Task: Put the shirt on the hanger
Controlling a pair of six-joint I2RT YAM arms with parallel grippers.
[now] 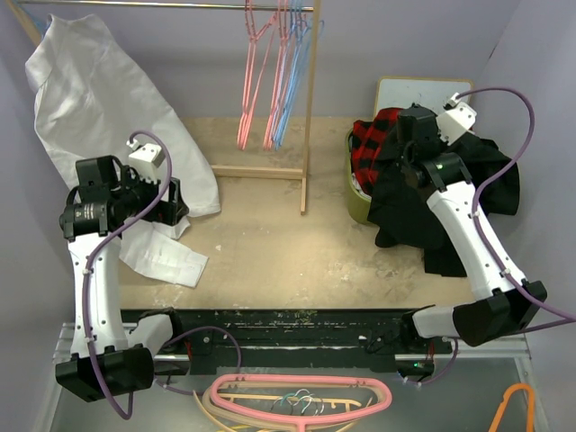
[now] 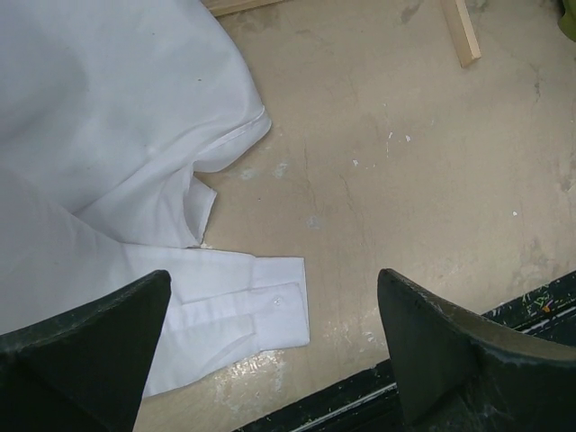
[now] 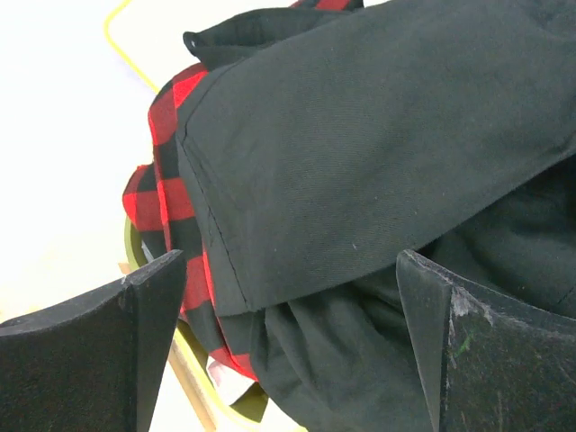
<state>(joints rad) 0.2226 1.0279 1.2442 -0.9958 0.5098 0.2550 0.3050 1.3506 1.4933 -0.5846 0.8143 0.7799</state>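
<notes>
Black shirt (image 3: 378, 135) sits just under R gripper (image 3: 288, 270), jaws wide open, empty. L gripper (image 2: 274, 286) also wide open, empty, above white cloth (image 2: 108, 117) cuff.

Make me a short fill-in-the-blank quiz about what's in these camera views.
1. The right arm's fingers stand ____ above the black shirt.
2. The plaid shirt partly under it is black and ____.
3. The left arm's fingers hang over a cloth coloured ____.
4. The light blue hanger hangs beside ____ hangers.
Missing words: open; red; white; pink.
</notes>
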